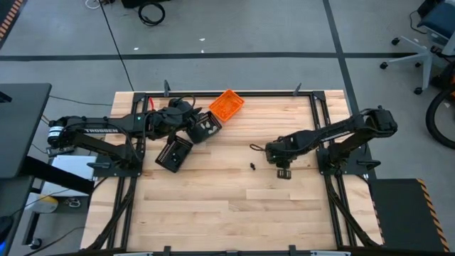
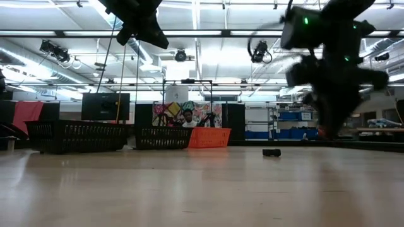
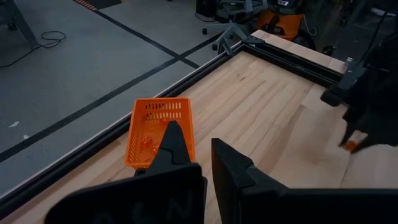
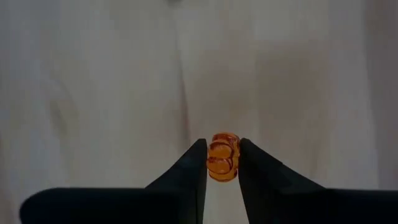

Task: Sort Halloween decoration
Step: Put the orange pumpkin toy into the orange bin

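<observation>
My right gripper [image 4: 222, 163] is shut on a tiny orange ribbed trinket [image 4: 223, 155] and points down over the right half of the table [image 1: 281, 155]. One small black trinket lies on the wood to its left; it also shows as the black trinket [image 2: 271, 152] in the low view. My left gripper [image 3: 200, 163] hovers at the far left near the trays [image 1: 192, 116], open with a narrow gap and holding nothing. It points toward the orange tray [image 3: 159, 127], which has orange bits in it. My right gripper pinches the orange trinket by its two sides [image 4: 211, 157], between the free ends of the fingers. The fingers come from above, pointing down. The trinket appears to be lifted clear of the wood.
The orange tray [image 1: 227, 104] sits at the far edge. Two black mesh trays [image 1: 174, 153] [image 1: 207, 126] lie beside and under my left arm. A dark metal frame [image 1: 316, 107] borders the table. Bare wood stretches across the near half [image 1: 234, 213]. A person sits far behind the table [image 2: 187, 118].
</observation>
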